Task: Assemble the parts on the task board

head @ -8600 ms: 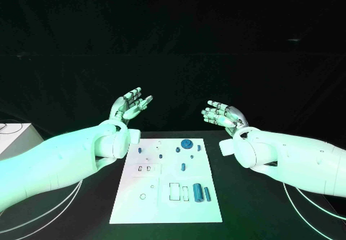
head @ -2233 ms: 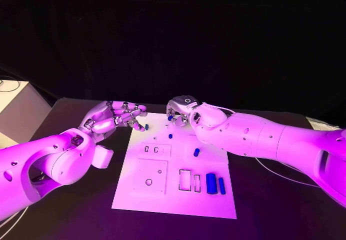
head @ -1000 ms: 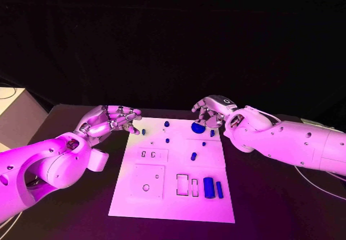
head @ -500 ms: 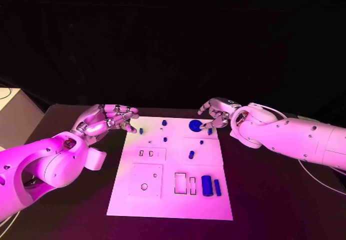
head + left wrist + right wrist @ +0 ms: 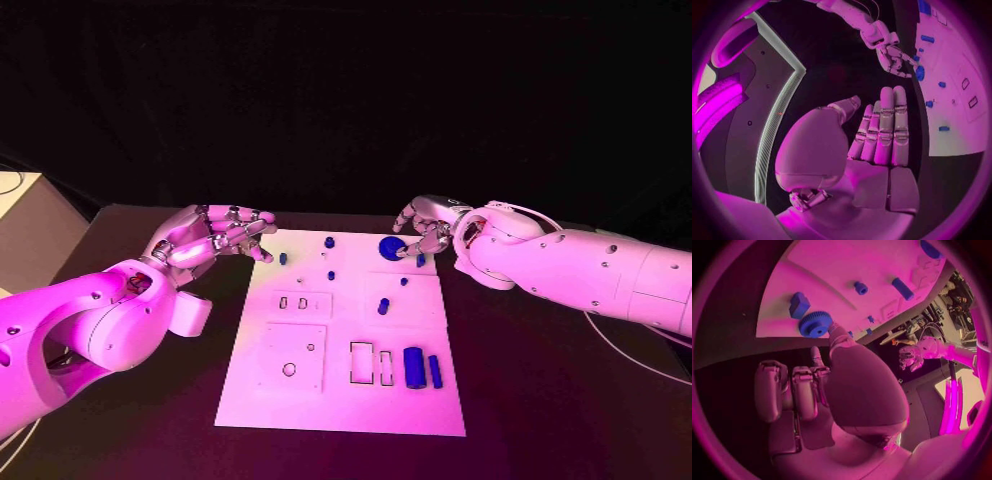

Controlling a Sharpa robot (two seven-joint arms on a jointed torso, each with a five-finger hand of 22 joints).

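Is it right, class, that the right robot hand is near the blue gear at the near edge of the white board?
Not quite. The right robot hand is beside the blue gear, but the gear sits at the far edge of the white board, as the head view shows.

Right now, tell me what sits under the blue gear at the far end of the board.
The blue gear sits on the white task board, near its far right corner. What lies directly beneath the gear is covered. The right hand hovers beside it.

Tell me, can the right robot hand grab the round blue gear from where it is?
Probably yes. The right robot hand is right beside the gear at the board's far edge, holding nothing, and nothing lies between them.
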